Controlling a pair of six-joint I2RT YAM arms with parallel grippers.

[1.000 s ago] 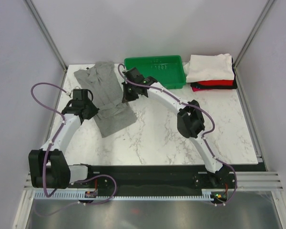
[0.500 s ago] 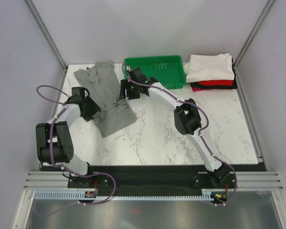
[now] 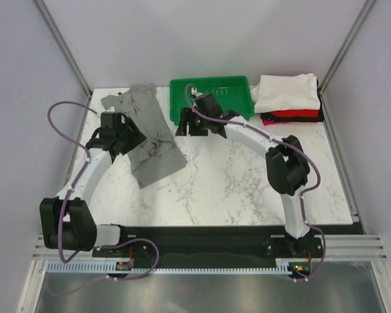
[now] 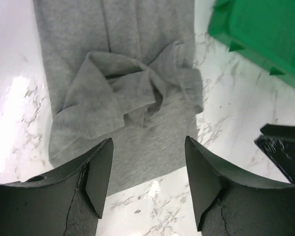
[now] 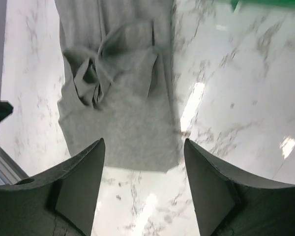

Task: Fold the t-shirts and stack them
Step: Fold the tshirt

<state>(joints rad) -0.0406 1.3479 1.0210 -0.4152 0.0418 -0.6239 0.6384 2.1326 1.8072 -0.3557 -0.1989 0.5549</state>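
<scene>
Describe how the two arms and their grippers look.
Both the left arm and right arm have white links with bulky black joints; a purple cable loops loosely along each. The left gripper and right gripper each have two dark, curved, tapering fingers. No markings visible.

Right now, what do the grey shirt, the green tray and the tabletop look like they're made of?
Grey shirt: soft matte knit cloth, heathered, rumpling into loose folds. Green tray: probably moulded plastic, with rigid walls and a slight sheen. Tabletop: white with grey veins and glossy glare; marble or a marble-look laminate, I can't tell which.
</scene>
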